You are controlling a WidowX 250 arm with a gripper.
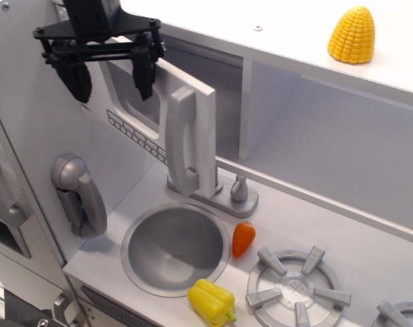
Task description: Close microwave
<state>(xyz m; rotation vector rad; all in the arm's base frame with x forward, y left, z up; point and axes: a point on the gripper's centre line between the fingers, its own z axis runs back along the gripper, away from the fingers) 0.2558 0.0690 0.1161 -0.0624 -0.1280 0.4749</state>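
Note:
The microwave (227, 88) is a light-grey compartment under the toy kitchen's top shelf. Its door (152, 119) has a clear window, a button row and a tall grey handle (186, 146). The door stands partly open, swung most of the way toward the opening. My black gripper (111, 71) is open at the upper left. Its right finger (142, 71) lies against the door's outer face near the top edge. Its left finger (77, 78) hangs in front of the side wall. It holds nothing.
A grey toy phone handset (80, 194) hangs on the left wall. Below are a round sink (176, 248), a faucet (237, 194), an orange toy vegetable (243, 238), a yellow pepper (211, 301) and a burner (293, 286). A yellow corn (353, 34) stands on the top shelf.

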